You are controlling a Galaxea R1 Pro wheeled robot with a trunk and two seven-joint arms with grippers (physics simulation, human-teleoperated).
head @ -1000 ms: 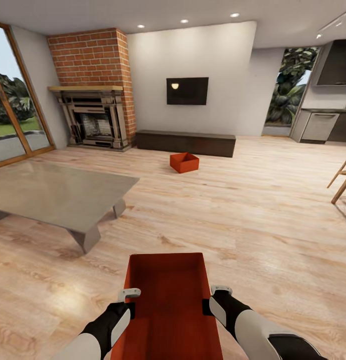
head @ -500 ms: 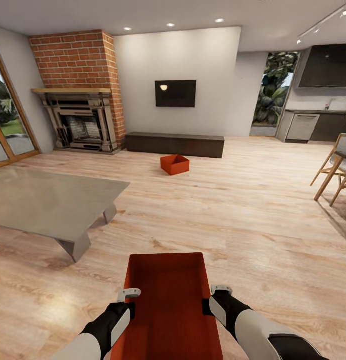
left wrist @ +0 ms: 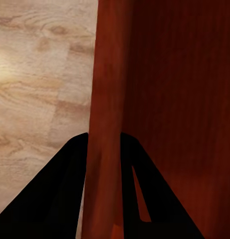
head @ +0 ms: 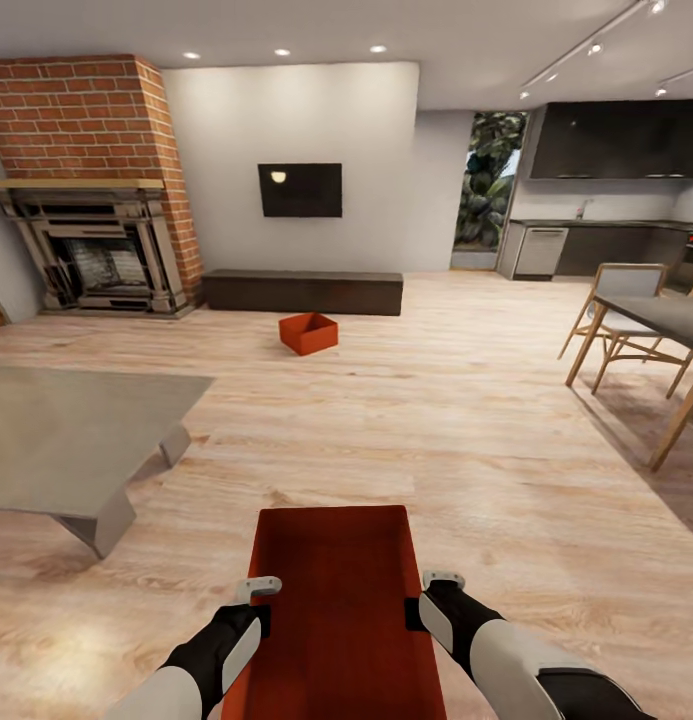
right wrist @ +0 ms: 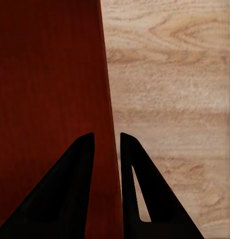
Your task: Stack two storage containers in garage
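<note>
Light wood-plank floor (head: 466, 420) lies beneath the long shallow container (head: 331, 610), its long axis pointing straight ahead. Left gripper (head: 254, 596) and right gripper (head: 433, 590) each clamp one long wall. Deeper container (head: 308, 333) sits far ahead near the dark low cabinet (head: 303, 292).

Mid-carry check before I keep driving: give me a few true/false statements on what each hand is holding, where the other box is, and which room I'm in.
1. The left hand and right hand each clamp a long wall of the shallow container. True.
2. The deeper container sits on the grey low table. False: it stands on the wood-plank floor, in front of the dark low cabinet.
3. The held container has something inside. False: the part of its inside in view is bare.
4. The brick fireplace and wall TV are ahead. True.
5. The robot is in the garage. False: this is the living room.
</note>
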